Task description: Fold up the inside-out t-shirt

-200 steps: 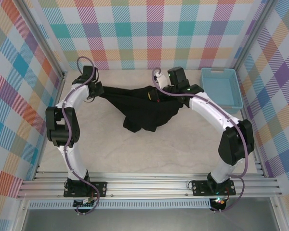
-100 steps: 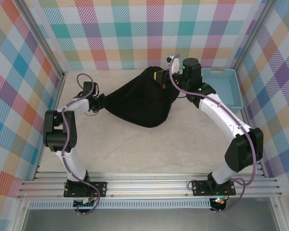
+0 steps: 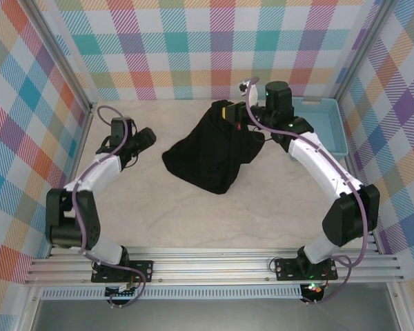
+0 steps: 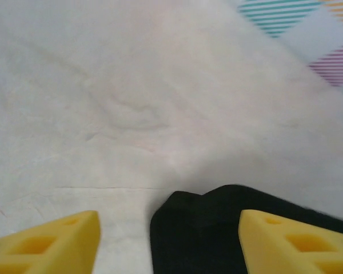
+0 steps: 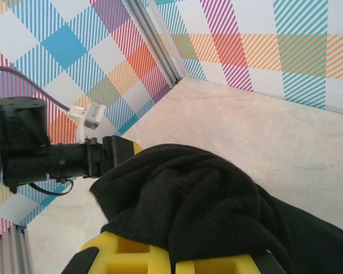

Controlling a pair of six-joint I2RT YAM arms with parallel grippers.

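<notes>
Entry: the inside-out t-shirt (image 3: 208, 148) is found as a bunched black heap at the far middle of the surface (image 3: 193, 214). Its upper end is raised toward the far right and its lower part appears to rest on the surface. The right hand (image 3: 233, 112) is pinched on the raised upper fold. In the right wrist view its yellow fingers (image 5: 126, 257) are largely draped by the black cloth. The left hand (image 3: 147, 136) is spread, with nothing gripped, and is placed to the left of the shirt, apart from it. In the left wrist view its yellow fingertips (image 4: 46, 240) are seen wide apart well above the surface, with a rounded edge of the shirt lying just ahead. A light-blue basket (image 3: 321, 131) is noted in the far right corner, beside the right arm.
</notes>
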